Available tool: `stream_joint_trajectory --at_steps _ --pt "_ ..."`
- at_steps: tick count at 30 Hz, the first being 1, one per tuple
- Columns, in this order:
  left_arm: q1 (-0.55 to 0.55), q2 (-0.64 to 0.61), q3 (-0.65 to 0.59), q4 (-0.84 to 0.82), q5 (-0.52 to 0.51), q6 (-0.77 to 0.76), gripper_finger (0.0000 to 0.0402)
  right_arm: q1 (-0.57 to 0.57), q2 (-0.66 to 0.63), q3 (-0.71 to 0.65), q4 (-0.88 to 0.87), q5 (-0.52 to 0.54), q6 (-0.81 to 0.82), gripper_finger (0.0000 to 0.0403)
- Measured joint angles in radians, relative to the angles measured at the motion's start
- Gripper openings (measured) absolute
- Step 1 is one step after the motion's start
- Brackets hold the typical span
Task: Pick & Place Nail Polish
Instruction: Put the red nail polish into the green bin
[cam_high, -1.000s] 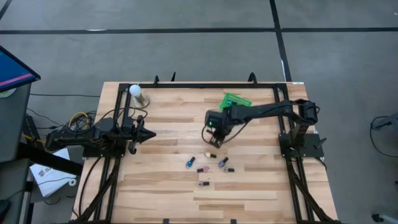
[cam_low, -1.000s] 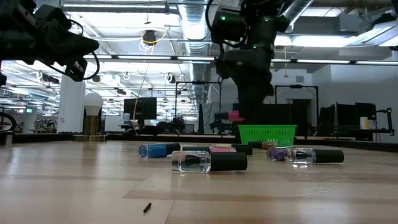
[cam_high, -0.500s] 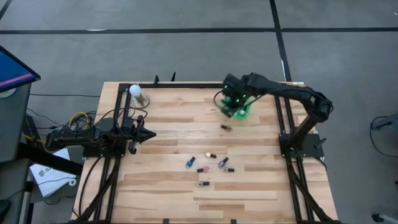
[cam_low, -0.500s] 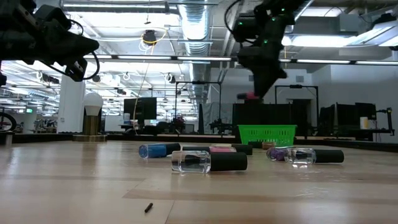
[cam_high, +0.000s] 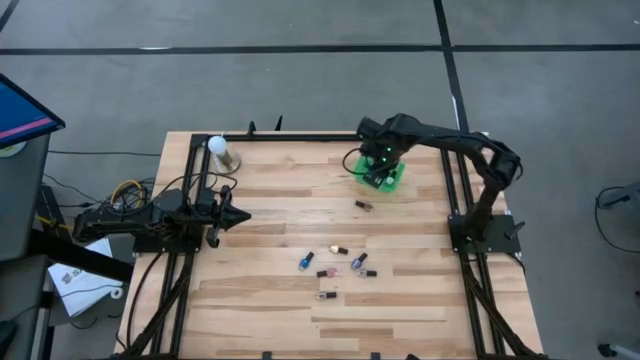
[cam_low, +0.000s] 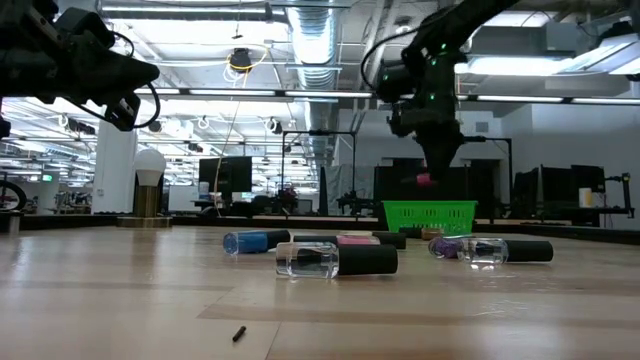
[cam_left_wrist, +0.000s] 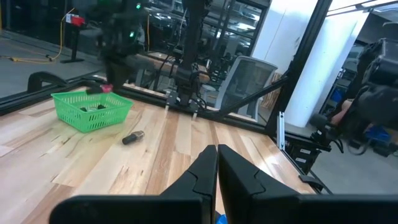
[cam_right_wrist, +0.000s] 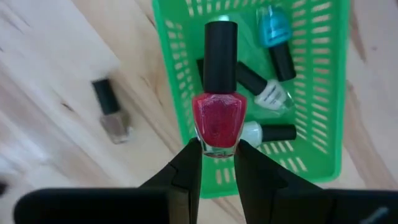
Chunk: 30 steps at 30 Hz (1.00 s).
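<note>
Item, red nail polish bottle (cam_right_wrist: 219, 118): pinched by its glass base between the fingers (cam_right_wrist: 186, 163) of my right gripper (cam_right_wrist: 216, 149), black cap pointing away from the wrist. I hold it low on the body so the whole bottle clears my fingertips and can drop free. Position: hanging over the green basket (cam_high: 395, 182) at the far right of the table (cam_high: 270, 220), above the bottles already inside.

Item, basket contents: a teal bottle (cam_right_wrist: 274, 28) with dark cap, and two pale bottles (cam_right_wrist: 268, 95) with dark caps, lying loose on the mesh floor. I judge this the collection point, so release comes next.

Item, stray grey-brown bottle (cam_right_wrist: 111, 115): on its side on the wood just beside the basket, outside it; still to be collected.

Item, remaining bottles: a cluster lying in the near-middle of the table, among them a blue one (cam_high: 304, 261), a purple one (cam_high: 358, 262) and a clear one (cam_low: 335, 259). All on their sides, apart from each other.

Item, left gripper (cam_high: 240, 215): fingers pressed together, empty, parked at the left edge, waiting.

Item, white ball-topped stand (cam_high: 220, 151): far left corner, not part of the job.
</note>
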<state>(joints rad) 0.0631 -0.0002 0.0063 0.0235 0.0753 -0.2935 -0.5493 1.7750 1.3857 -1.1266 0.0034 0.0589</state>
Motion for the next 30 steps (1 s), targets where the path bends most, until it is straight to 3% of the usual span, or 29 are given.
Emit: stream_joint_trajectory --at_steps 13,22,26,30 --pt "0.0 0.0 0.0 0.0 0.0 0.0 0.0008 -0.043 0.155 0.0 0.008 -0.003 -0.131 0.0072" --pt "0.0 0.0 0.0 0.0 0.0 0.0 0.0008 -0.042 0.19 0.002 0.04 -0.005 -0.153 0.0075" --pt "0.0 0.0 0.0 0.0 0.0 0.0 0.0008 -0.042 0.18 0.003 0.039 -0.006 -0.148 0.0105" --pt "0.0 0.0 0.0 0.0 0.0 0.0 0.0008 -0.05 0.145 0.034 0.006 -0.006 -0.137 0.0164"
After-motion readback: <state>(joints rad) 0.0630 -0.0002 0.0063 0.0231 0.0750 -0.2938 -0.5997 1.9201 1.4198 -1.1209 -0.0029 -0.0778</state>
